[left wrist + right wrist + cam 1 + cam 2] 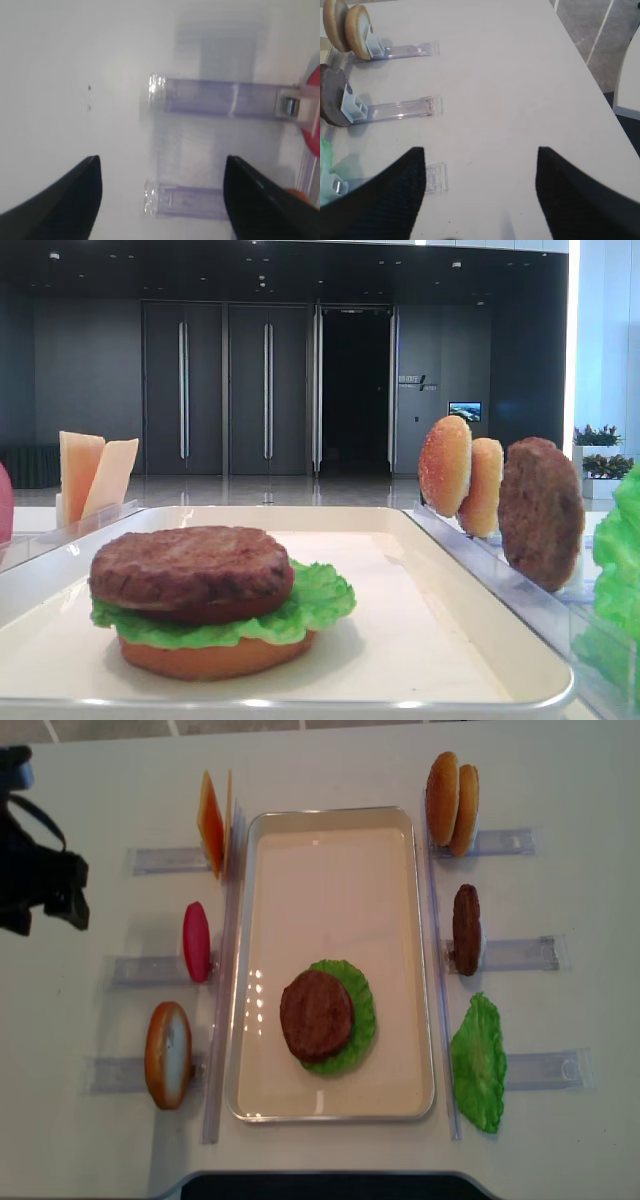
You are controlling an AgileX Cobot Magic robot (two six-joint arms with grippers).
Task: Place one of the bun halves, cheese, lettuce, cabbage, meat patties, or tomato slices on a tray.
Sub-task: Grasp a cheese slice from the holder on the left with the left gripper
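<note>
Nearest me, my left gripper (pixel 160 200) hangs wide open and empty over clear plastic racks (pixel 220 97) left of the cream rectangular tray (pixel 330 818), so reaching for the pale-orange square cheese slices (pixel 212 823) I might knock them flat.

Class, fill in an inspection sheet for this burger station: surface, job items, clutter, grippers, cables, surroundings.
Surface: white table, bare around the racks.
Job items: tray holds a stack of bun half, lettuce and meat patty; cheese, two bun halves, a spare patty, a lettuce leaf, a tomato slice and another bun stand in the clear racks.
Clutter: nothing seen.
Grippers: left gripper open, empty; right gripper open, empty.
Cables: a black cable loops at the left gripper.
Surroundings: dark doors, planters.
</note>
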